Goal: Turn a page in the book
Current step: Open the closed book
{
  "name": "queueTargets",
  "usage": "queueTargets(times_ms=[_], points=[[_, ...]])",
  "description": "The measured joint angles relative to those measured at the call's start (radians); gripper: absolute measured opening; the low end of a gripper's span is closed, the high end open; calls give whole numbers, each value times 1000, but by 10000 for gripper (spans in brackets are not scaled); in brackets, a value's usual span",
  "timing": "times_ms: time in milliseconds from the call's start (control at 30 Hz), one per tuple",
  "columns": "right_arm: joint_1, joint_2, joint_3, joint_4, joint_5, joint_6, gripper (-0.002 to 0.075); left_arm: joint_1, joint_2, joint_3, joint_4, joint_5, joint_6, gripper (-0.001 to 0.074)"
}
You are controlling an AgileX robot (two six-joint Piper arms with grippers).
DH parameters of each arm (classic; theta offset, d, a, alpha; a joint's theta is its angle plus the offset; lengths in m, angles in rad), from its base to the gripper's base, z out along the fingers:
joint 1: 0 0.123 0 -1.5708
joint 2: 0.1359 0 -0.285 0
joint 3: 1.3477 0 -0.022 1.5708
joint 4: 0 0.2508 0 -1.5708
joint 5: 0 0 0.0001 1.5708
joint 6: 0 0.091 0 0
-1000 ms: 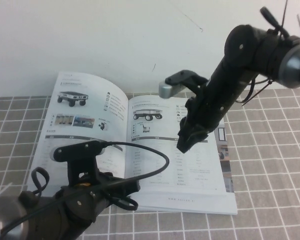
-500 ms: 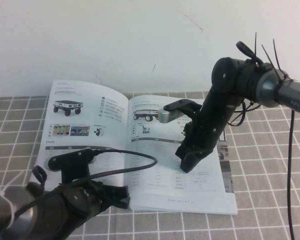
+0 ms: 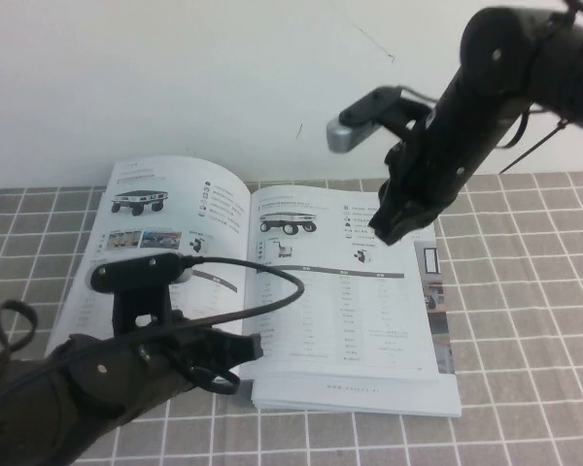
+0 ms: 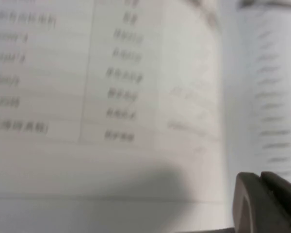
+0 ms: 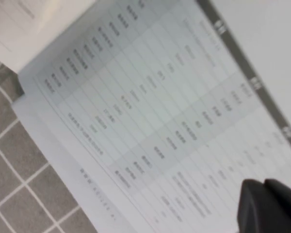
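Here the left end effector (image 3: 235, 351) sits low over the near edge of the book's (image 3: 272, 291) left-hand leaf, close to the spine gutter; its fingers are pressed together. The high view shows only its dark tip poking out past the arm's bulk, with a black cable (image 3: 272, 291) looping above it across the paper. The left wrist view adds what that angle hides: blurred rows of small print right beneath this end effector, the gutter running beside it, and a dark finger (image 4: 266, 204) in the corner.

The book lies open and flat on the grey tiled worktop (image 3: 525, 320), showing wheeled robots and tables on both leaves. A page with red squares is not visible.

Further right, the right end effector (image 3: 394, 223) hangs raised above the far part of the right-hand leaf, apart from the paper, holding nothing; its fingers are pressed together too. The right wrist view shows the table rows of that leaf beneath it, the book's near edge by the spine and the worktop tiles beyond, details the arm partly covers from above.
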Motion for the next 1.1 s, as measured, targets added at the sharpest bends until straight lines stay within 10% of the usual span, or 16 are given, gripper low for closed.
queueTargets(times_ms=[633,1100], points=[[0,-152,126,100,-90,2,-1,11,-50,-231,19,35,70,-2],[0,118,209,173,-210,-8,-1,285,233,-305,-62,303,95,-2]])
